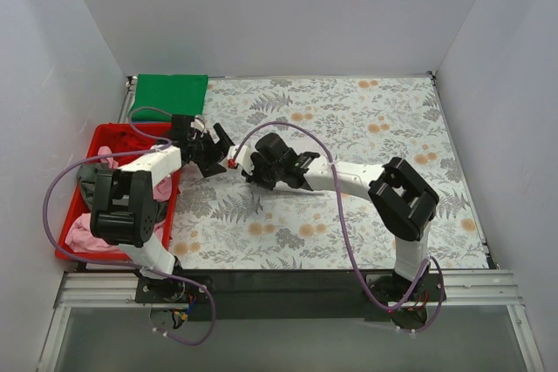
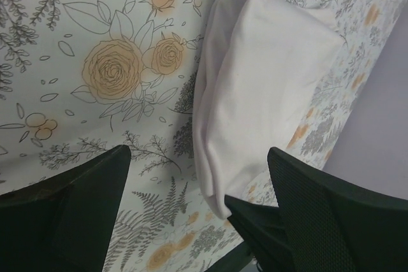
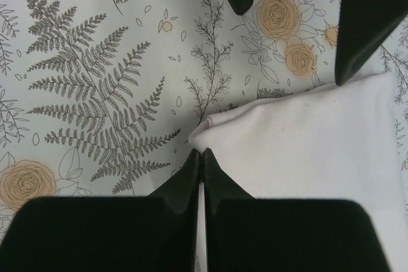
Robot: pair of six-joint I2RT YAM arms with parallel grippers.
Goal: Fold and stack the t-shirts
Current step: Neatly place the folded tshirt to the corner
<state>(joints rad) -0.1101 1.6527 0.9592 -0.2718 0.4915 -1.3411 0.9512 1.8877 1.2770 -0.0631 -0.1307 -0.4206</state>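
A folded white t-shirt (image 2: 261, 74) lies on the floral cloth and also shows in the right wrist view (image 3: 306, 138). In the top view the arms hide it. My right gripper (image 3: 203, 154) is shut on its near corner; its tips also show in the left wrist view (image 2: 252, 211). My left gripper (image 2: 197, 157) is open above the same shirt, one finger on each side, touching nothing. In the top view the left gripper (image 1: 212, 152) and the right gripper (image 1: 247, 165) meet left of centre. A folded green t-shirt (image 1: 170, 93) lies at the back left.
A red plastic bin (image 1: 105, 135) stands at the left edge, holding a pink t-shirt (image 1: 83, 233) and a grey one (image 1: 87, 179). The grey floral cloth (image 1: 375, 154) covers the table. White walls close in the back and both sides.
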